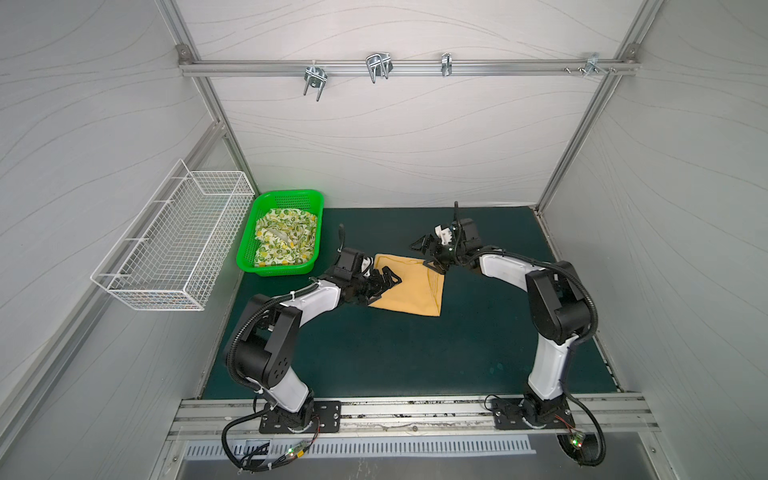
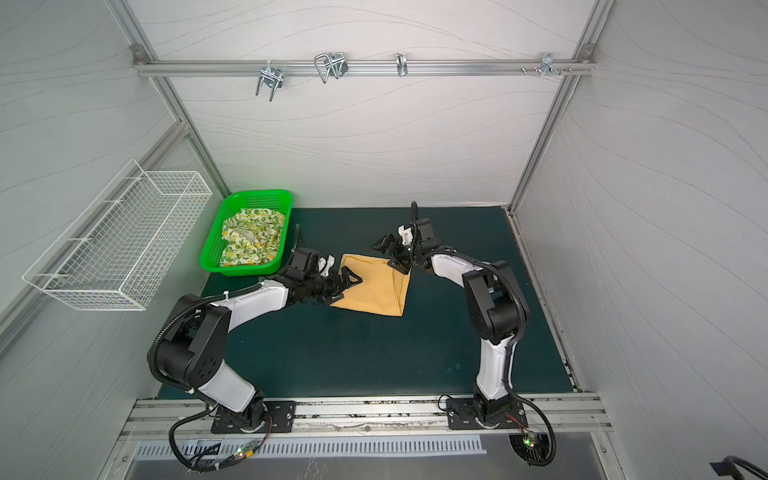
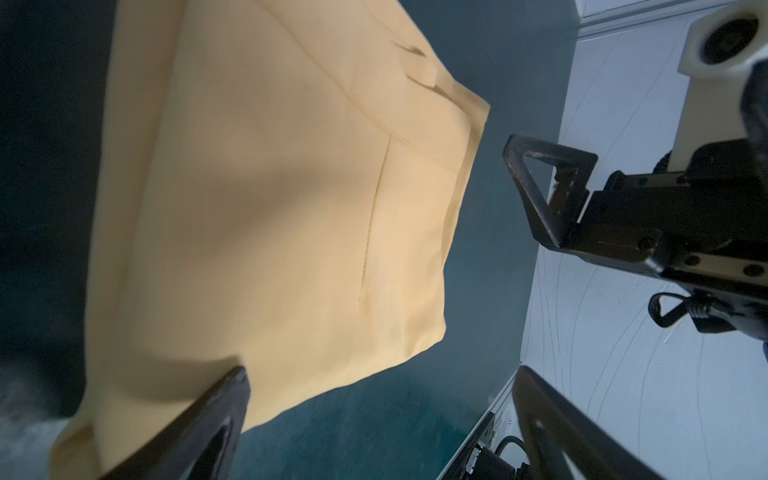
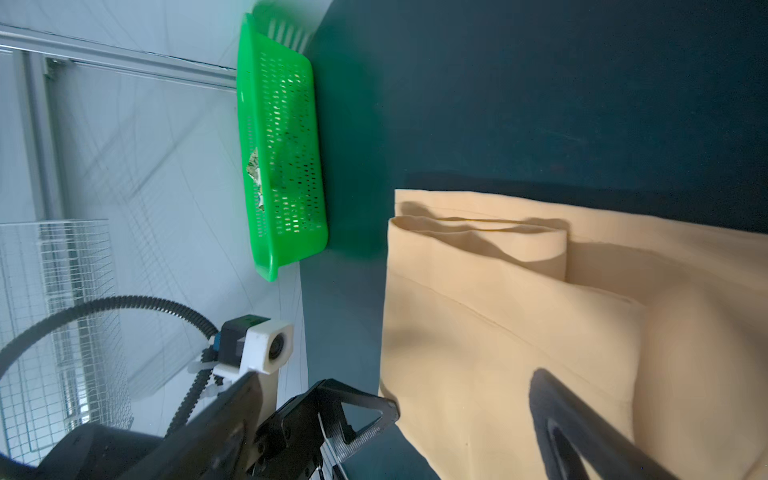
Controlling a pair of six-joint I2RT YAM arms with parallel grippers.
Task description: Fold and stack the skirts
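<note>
I'm hovering left gripper [image 1: 386,284] and right gripper [image 1: 426,254] wide open and empty at the edges of the folded yellow skirt [image 1: 411,291] lying on the worktop [image 1: 374,353]. It's likely soft, light and floppy, so best pinched at the layered corners. Lemon skirt [image 1: 284,241] is sitting in the basket [image 1: 291,194].

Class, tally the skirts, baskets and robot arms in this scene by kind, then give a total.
Skirts: 2 (mustard-yellow skirt, lemon-print skirt)
Baskets: 2 (green plastic basket, white wire basket)
Robot arms: 2 (left arm, right arm)
Total: 6

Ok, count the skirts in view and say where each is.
2. The mustard-yellow skirt lies folded on the dark mat; the lemon-print skirt is bunched in the green basket. Another could be hidden beneath it.
</note>
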